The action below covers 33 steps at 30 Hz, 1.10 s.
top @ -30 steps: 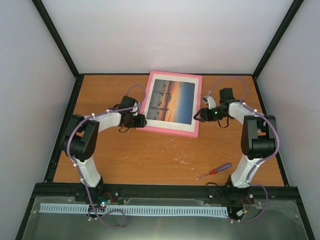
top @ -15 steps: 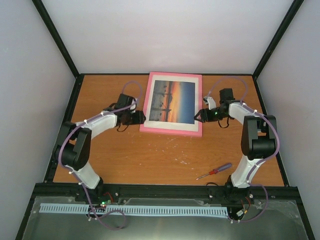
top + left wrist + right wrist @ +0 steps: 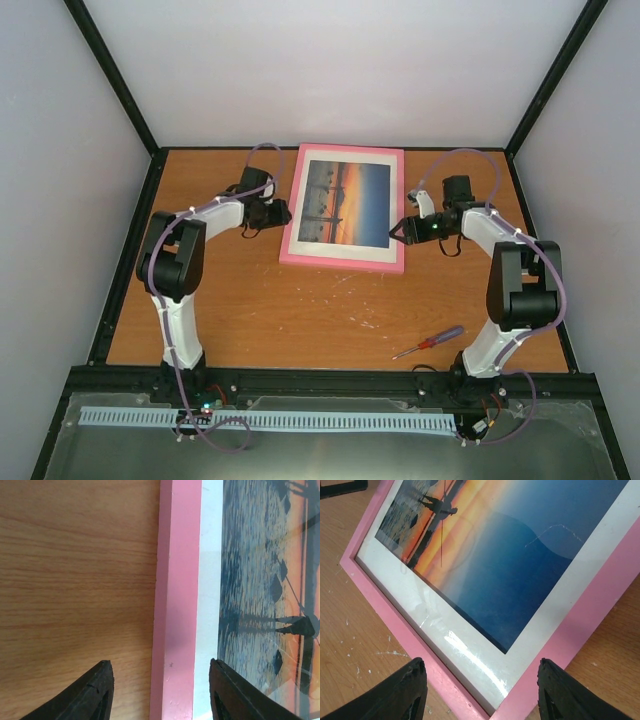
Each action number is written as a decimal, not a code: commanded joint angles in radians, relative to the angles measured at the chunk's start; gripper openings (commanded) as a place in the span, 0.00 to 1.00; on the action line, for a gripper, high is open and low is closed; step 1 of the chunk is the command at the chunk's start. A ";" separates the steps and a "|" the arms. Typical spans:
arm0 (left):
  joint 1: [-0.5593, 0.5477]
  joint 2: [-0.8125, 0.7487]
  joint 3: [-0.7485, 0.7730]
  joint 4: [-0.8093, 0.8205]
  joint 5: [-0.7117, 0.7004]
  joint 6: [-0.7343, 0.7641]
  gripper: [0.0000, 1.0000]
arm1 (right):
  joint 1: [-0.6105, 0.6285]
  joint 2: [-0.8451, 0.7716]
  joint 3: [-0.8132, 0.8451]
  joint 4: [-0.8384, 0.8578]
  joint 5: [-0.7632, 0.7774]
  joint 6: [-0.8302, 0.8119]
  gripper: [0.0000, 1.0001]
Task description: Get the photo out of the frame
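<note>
The pink frame [image 3: 342, 260] lies face up at the back middle of the table, with the sunset photo [image 3: 346, 203] under its pane. My left gripper [image 3: 283, 213] is open at the frame's left edge. In the left wrist view it [image 3: 160, 682] straddles the pink border [image 3: 176, 605], with one finger over the table and the other over the photo [image 3: 260, 580]. My right gripper [image 3: 400, 230] is open at the frame's right side. In the right wrist view it [image 3: 482, 675] hovers over a frame corner [image 3: 580, 630] and the photo [image 3: 520, 555].
A small purple-handled screwdriver [image 3: 430, 342] lies on the table near the right arm's base. Black posts and white walls enclose the table at the back and both sides.
The frame has turned from slightly skewed to square. My left gripper has moved farther back along the frame's left edge. The right gripper has barely moved.
</note>
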 commanded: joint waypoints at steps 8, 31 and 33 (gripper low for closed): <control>-0.034 0.069 0.059 -0.021 0.039 0.043 0.45 | 0.005 -0.002 -0.004 0.005 -0.024 -0.025 0.60; -0.135 -0.357 -0.588 0.142 0.038 -0.195 0.01 | 0.203 -0.353 -0.099 -0.124 0.033 -0.359 0.59; -0.140 -0.422 -0.645 0.175 0.035 -0.235 0.01 | 0.324 -0.414 -0.168 -0.116 0.131 -0.419 0.57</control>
